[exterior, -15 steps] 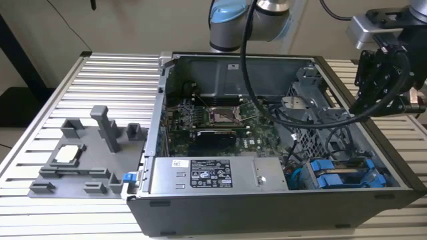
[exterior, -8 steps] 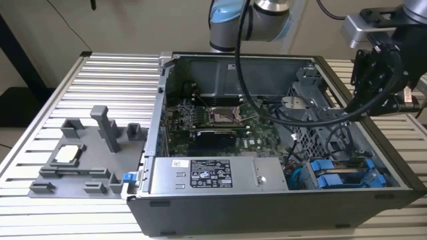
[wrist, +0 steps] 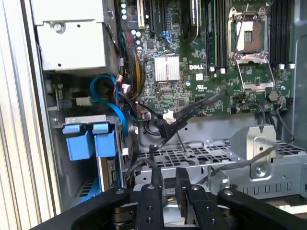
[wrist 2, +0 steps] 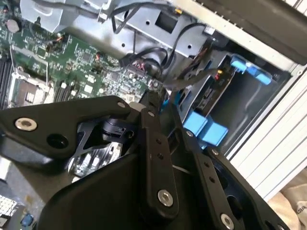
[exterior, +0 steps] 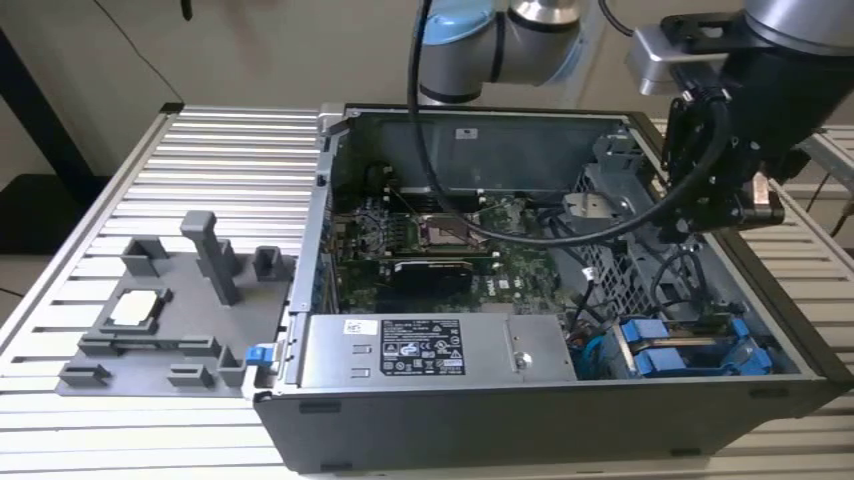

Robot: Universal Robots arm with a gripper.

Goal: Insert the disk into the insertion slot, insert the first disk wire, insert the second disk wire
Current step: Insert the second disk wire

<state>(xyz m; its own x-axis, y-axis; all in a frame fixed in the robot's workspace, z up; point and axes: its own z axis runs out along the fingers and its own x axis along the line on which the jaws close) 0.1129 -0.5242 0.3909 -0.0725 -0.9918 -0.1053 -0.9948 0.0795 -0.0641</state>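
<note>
To the exterior view's left of the power-supply box point(exterior: 441, 350), outside the case, the grey fixture tray point(exterior: 187, 325) stands well apart from the work and poses no hazard that I can see. Behind the power-supply box lies the motherboard point(exterior: 427, 255), and here the first worry begins. The arm's own black cable point(exterior: 561, 237) sags across it, and I judge it could catch on a board part or the case edge if the wrist swings. Just beside the power-supply box, on the exterior view's right, the disk point(exterior: 661, 358) sits in the insertion slot point(exterior: 707, 335), its blue carrier tabs point(wrist: 79, 143) facing outward. It looks seated, though how deep I cannot tell, and a carrier not fully home would give way under a plug pressed against it. A loose blue wire point(wrist: 103, 91) loops between the box and the disk, with black wires point(wrist: 132, 120) beside it, so a plug could go in crooked or meet the wrong socket. Above the disk and farther from the power-supply box hovers the gripper point(exterior: 714, 225), over the perforated cage wall point(wrist: 192, 155). Whether it is closed on anything I cannot tell. Its broad linkage is near those wires and could snag one and drag it.
</note>
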